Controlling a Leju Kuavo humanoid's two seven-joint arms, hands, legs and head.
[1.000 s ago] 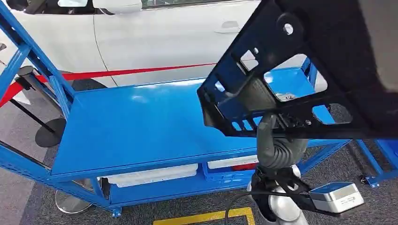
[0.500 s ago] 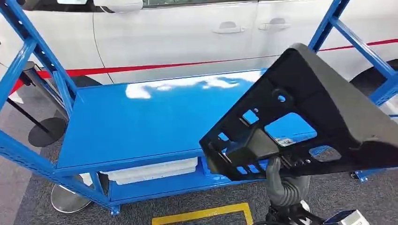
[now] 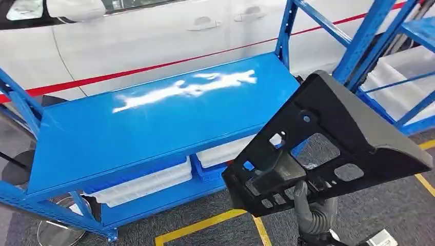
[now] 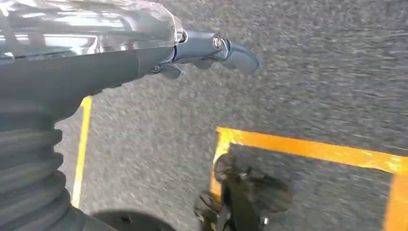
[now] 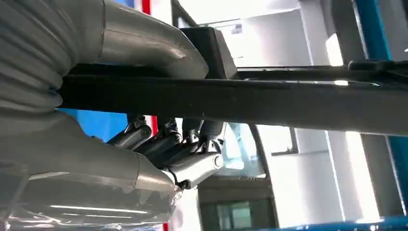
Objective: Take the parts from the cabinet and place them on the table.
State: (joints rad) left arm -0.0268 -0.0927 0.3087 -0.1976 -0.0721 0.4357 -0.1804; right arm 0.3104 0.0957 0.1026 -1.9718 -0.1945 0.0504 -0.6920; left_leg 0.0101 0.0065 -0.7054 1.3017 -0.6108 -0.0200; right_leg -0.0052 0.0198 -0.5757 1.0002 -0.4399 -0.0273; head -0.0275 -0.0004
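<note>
Above the grey carpet, off the near right corner of the blue table (image 3: 154, 128), the right hand (image 3: 277, 171) holds a black plastic trim part (image 3: 333, 138) aloft, thumb over one edge and dark fingers (image 5: 163, 142) curled under it. The part is tilted, clear of the tabletop. The left hand (image 4: 144, 53) hangs over yellow floor tape (image 4: 312, 150), gripping nothing; finger spread cannot be told. A white car (image 3: 128, 46) stands behind the table.

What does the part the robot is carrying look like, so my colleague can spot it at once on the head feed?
Start at the long blue table in front of the white car. Off its near right corner, the right robot hand holds up a large black plastic part. It is a flat, angular panel with rectangular cut-outs and small holes, the largest black item among the blue racks.
</note>
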